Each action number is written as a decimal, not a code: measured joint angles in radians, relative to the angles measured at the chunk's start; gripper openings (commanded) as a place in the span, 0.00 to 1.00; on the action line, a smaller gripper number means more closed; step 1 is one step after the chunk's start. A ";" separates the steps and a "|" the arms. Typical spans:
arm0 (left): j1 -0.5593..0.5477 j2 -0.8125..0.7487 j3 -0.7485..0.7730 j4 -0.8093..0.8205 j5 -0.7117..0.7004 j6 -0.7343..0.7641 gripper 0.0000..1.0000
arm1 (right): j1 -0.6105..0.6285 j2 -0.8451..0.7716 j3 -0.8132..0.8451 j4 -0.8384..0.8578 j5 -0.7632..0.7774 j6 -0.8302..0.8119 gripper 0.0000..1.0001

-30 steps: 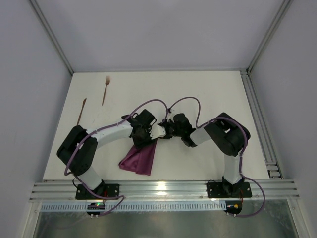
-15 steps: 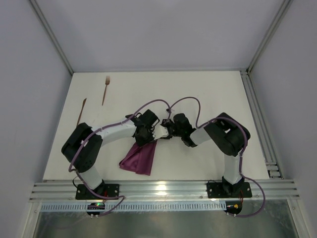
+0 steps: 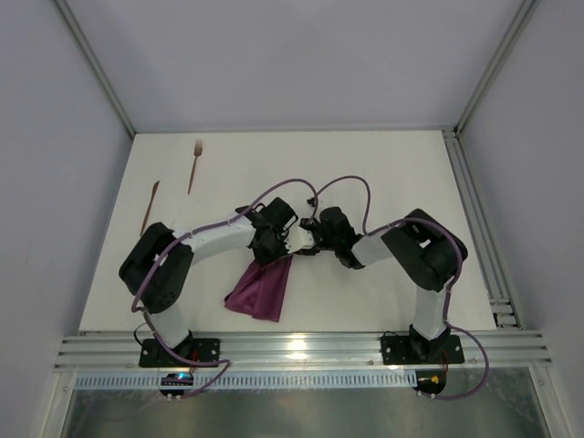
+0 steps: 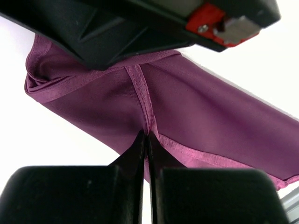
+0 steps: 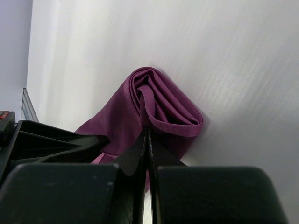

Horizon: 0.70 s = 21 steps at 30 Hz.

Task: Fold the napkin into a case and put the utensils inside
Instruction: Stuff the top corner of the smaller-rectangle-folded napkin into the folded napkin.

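A tally by kind.
One plum-purple napkin [image 3: 260,290]; two wooden utensils, namely one fork [image 3: 194,164] and one knife-like stick [image 3: 150,204]; two tools, the left tool [image 4: 148,140] and right tool [image 5: 148,136].

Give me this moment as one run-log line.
left gripper: shut on napkin | right gripper: shut on napkin | fork, knife: far left, apart from napkin | fold: unfinished
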 measured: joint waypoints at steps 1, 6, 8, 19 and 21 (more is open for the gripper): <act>0.000 0.002 0.006 -0.003 0.005 0.000 0.00 | 0.000 -0.009 0.000 -0.017 0.007 -0.004 0.04; -0.005 0.025 0.039 -0.011 0.028 0.001 0.00 | 0.000 -0.047 0.000 -0.078 0.031 -0.029 0.04; -0.006 0.034 0.042 -0.011 0.038 0.000 0.00 | 0.000 -0.051 0.000 -0.089 0.032 -0.032 0.04; -0.012 0.044 0.051 -0.015 0.076 0.025 0.00 | 0.000 -0.094 -0.037 -0.104 0.064 -0.027 0.04; -0.012 0.044 0.051 -0.015 0.077 0.026 0.00 | 0.000 -0.095 -0.039 -0.103 0.066 -0.025 0.04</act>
